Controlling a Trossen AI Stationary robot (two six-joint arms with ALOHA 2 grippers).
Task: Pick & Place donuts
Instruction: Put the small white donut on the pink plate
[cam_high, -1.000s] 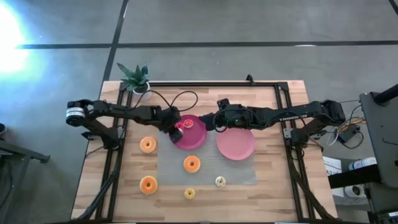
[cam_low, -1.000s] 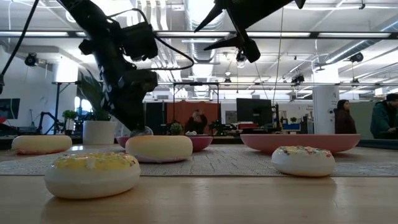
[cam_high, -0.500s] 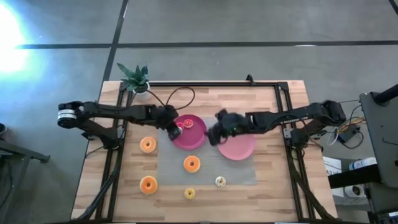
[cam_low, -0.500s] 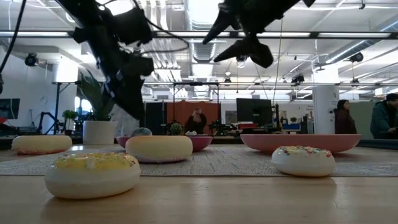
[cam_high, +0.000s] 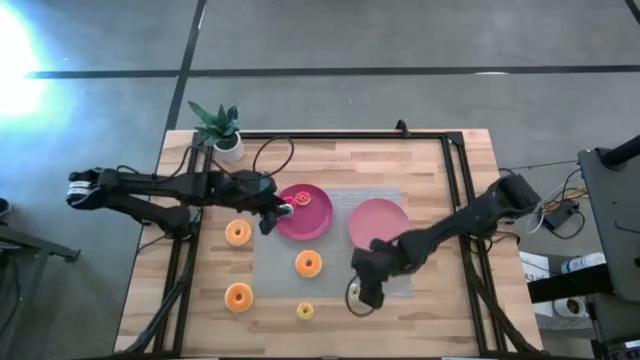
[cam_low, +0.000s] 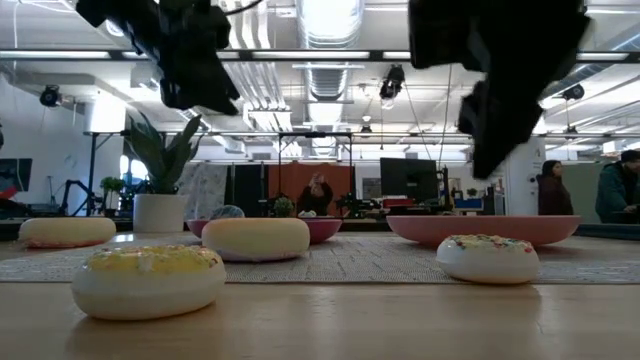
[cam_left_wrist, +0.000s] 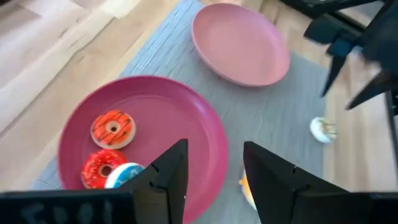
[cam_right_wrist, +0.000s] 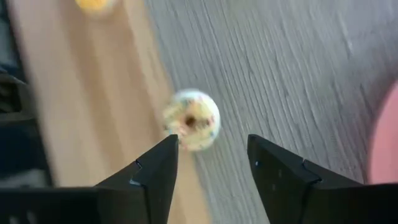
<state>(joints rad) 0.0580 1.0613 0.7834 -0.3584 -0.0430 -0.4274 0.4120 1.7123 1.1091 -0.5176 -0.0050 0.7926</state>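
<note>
3 donuts (cam_left_wrist: 112, 129) on the darker plate (cam_high: 322, 222); 5 others (cam_high: 308, 263) flat (mat, wood)

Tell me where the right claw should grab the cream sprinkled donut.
The cream sprinkled donut lies flat at the grey mat's edge. Descend from above with the open right claw straddling it, pinching opposite outer sides of the ring.

Ceiling strip lights (cam_low: 330, 15) glare bright over the room, a white flare burns the floor (cam_high: 20, 45) at the overhead view's corner, both arms show as dark silhouettes, and the cream donut (cam_right_wrist: 191, 119) smears with motion blur.
</note>
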